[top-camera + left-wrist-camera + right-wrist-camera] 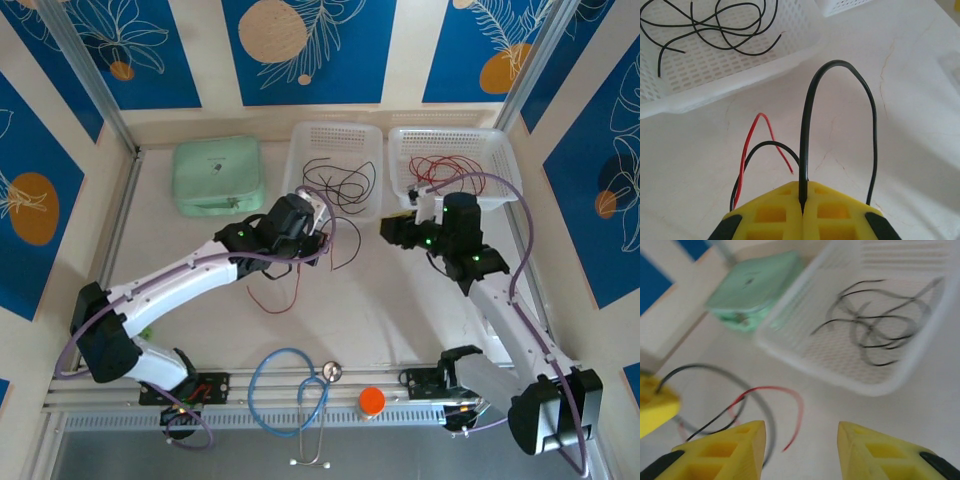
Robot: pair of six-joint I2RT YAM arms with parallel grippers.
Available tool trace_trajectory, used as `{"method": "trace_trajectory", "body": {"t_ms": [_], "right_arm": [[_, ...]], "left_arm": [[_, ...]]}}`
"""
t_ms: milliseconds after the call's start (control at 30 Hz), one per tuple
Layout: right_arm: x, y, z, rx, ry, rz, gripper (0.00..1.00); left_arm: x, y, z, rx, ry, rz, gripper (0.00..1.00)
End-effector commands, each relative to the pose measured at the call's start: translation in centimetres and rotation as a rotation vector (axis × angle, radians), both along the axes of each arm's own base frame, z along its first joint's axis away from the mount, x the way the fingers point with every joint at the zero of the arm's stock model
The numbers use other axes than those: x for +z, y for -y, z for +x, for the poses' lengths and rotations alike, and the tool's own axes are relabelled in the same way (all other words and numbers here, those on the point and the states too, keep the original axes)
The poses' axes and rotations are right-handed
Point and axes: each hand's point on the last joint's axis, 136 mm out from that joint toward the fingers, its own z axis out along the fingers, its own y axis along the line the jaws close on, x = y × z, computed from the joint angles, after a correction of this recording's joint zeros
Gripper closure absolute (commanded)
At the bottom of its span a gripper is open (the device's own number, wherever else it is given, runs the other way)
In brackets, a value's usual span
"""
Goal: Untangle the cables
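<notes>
Left end effector [803,210] clamps one black cable [803,135], its end hidden; right end effector [801,445] apart; red cable [745,150] at ten o'clock.

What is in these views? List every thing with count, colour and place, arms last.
left basket: one, white, far side of the table
right basket: one, white, beside it
black cables: several, count unclear, in the left basket
red cables: several, count unclear, in the right basket
black cable: one, looping up from the left fingers
red cable: one, hanging in the air by that loop
case: one, mint green, far left
stethoscope: one, blue tube, near edge
round object: one, orange, near edge
left fingers: yellow, shut on the black cable
right fingers: yellow, open, holding nothing
</notes>
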Motion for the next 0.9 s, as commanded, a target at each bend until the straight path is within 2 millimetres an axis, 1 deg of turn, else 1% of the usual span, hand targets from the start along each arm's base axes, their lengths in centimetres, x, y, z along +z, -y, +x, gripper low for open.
{"method": "trace_trajectory", "body": {"t_ms": [0, 67, 167, 267, 367, 467, 600, 700, 800, 867], "right_arm": [[0.2, -2.8, -2.1, 0.127, -0.067, 0.056, 0.57], [-1.0, -3.7, -2.4, 0.093, -0.166, 0.053, 0.56], [-2.5, -4.6, -2.6, 0.035, -0.265, 0.065, 0.56], [-3.1, -5.3, -2.5, -0.002, -0.31, 0.096, 0.56], [-4.2, -5.3, -2.0, -0.053, -0.354, 0.074, 0.56], [-5.6, -4.8, -1.6, -0.11, -0.378, 0.019, 0.57], [-6.2, -4.4, -1.1, -0.148, -0.377, 0.005, 0.59], [-6.1, -4.3, -0.6, -0.162, -0.368, 0.003, 0.66], [-5.4, -4.1, 0.1, -0.177, -0.339, -0.015, 0.81], [-4.7, -3.6, 0.7, -0.196, -0.314, -0.037, 0.92]], "left_arm": [[1.8, -0.2, -0.7, -0.016, 0.022, -0.026, 1.0], [2.0, -0.2, -0.8, -0.016, 0.025, -0.038, 1.0], [2.2, -0.2, -0.9, -0.018, 0.027, -0.055, 1.0], [2.3, -0.2, -1.0, -0.021, 0.027, -0.062, 1.0], [2.4, -0.3, -1.1, -0.02, 0.029, -0.066, 1.0], [2.7, -0.6, -1.3, -0.018, 0.035, -0.075, 1.0], [3.2, -1.0, -1.5, -0.012, 0.046, -0.085, 1.0], [3.5, -1.3, -1.7, -0.009, 0.052, -0.089, 1.0], [3.8, -1.5, -1.9, -0.007, 0.056, -0.101, 1.0], [3.9, -1.8, -2.1, -0.005, 0.058, -0.104, 1.0]]}}
